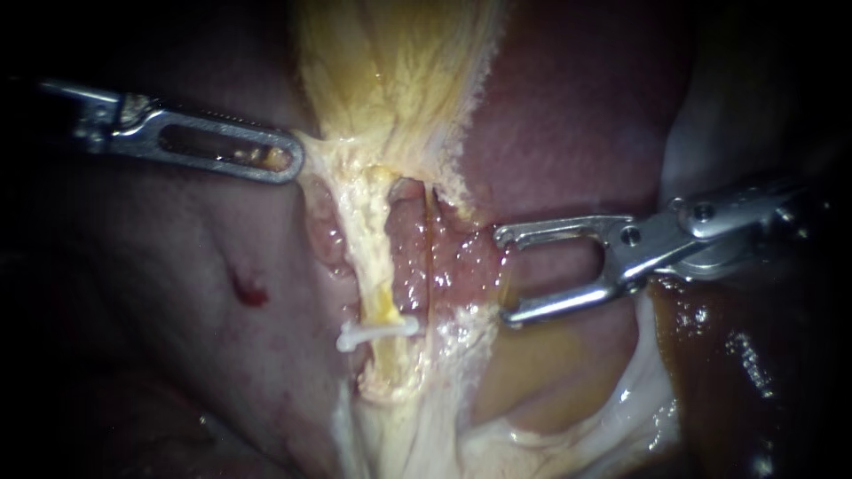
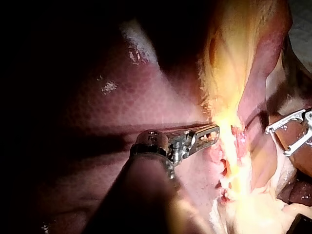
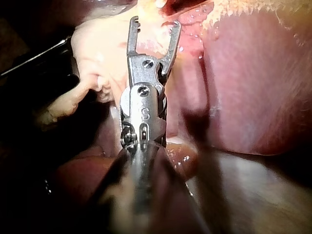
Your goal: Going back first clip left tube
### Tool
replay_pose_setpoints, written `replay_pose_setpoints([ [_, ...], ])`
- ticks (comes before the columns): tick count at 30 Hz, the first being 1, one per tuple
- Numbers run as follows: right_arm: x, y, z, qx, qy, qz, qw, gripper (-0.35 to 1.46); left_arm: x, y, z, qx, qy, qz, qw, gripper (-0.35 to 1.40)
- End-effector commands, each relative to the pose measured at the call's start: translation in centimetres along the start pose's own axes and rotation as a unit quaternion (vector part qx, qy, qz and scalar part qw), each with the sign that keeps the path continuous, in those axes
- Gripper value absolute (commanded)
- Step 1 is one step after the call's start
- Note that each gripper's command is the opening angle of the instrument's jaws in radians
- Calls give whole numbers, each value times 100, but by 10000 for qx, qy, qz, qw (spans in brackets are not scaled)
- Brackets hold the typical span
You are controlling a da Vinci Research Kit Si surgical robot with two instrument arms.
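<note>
Left instrument [image 1: 296,161] has its end effector pressed together, pinching the edge of the yellowish tissue [image 1: 330,151] where the gallbladder [image 1: 390,62] narrows. The tissue tents out toward its tip. The left wrist view shows the same: left instrument [image 2: 214,131] with its tip right against the bright yellow stuff.

Right instrument [image 1: 506,276] has its end effector spread wide with nothing in it. Its tips sit just beside the raw pink patch [image 1: 453,262] and don't touch either tube. The right wrist view agrees, with an open gap between the jaws of the right instrument [image 3: 156,22].

The white clip [image 1: 377,333] sits across the left tube [image 1: 374,257]. It's ahead of the right end effector, past its lower jaw, and well away from the left end effector's tip. A thinner right tube [image 1: 429,253] runs beside it.

Around that there's liver [image 1: 577,106], a small red spot [image 1: 251,293] and brown fluid [image 1: 710,346] pooled under the right shaft.

Glare washes out the tubes in the left wrist view, so I can't make out the clip there. Both shafts fade into the dark.
</note>
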Motion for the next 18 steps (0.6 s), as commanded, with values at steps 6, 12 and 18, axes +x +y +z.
replay_pose_setpoints([
  [6,-1,-1,-3,-7,0,2,10000,50,11,2,18,-57,-4,31,10000,-35],
  [12,-1,-1,-5,-5,1,2,10000,50,21,12,50,-58,83,75,9999,-35],
  [18,0,-1,-6,-4,2,5,10000,50,31,30,75,-98,127,128,9998,-35],
])
